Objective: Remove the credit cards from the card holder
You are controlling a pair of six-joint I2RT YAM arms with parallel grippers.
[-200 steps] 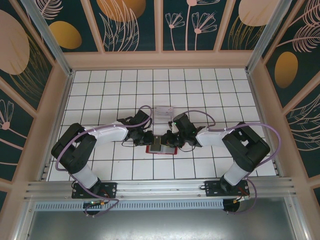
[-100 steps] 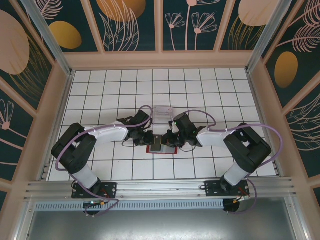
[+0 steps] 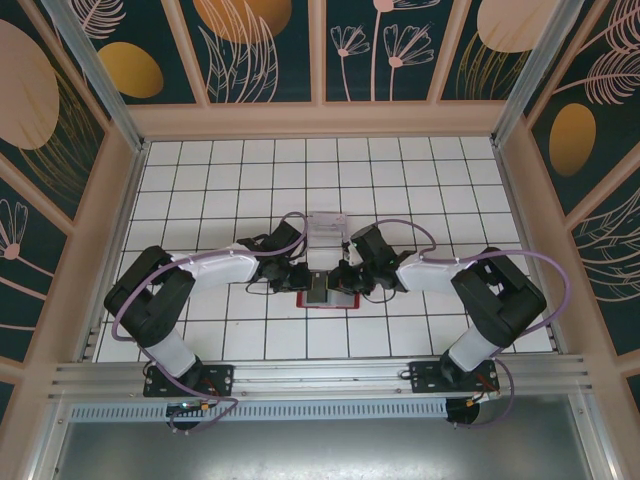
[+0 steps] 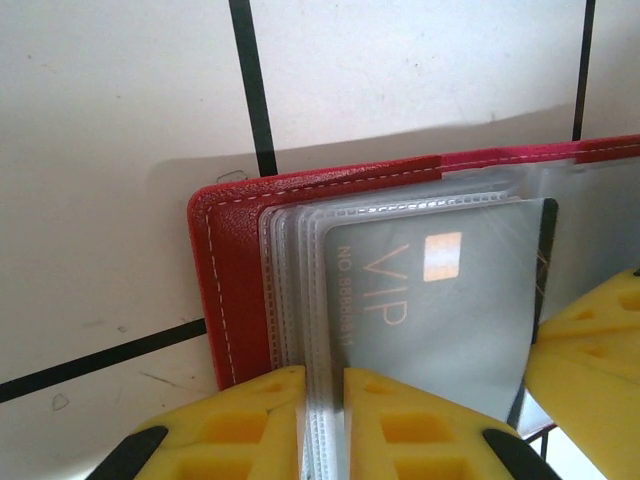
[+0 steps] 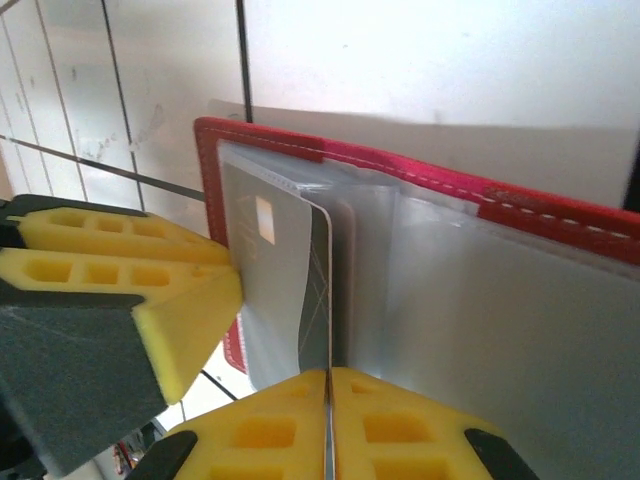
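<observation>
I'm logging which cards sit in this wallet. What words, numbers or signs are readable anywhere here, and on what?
"VIP": on the pale grey plastic card, inside a clear sleeve of the red stitched card holder, seen from the left wrist.
"NO" and a row of digits that look like 8s: same card, beside "VIP"; too small to read with certainty.
Seen from the right wrist and from the top, nothing is legible.

Overhead view looking down from behind, wrist views close, sharing card holder [image 3: 325,300]
</observation>
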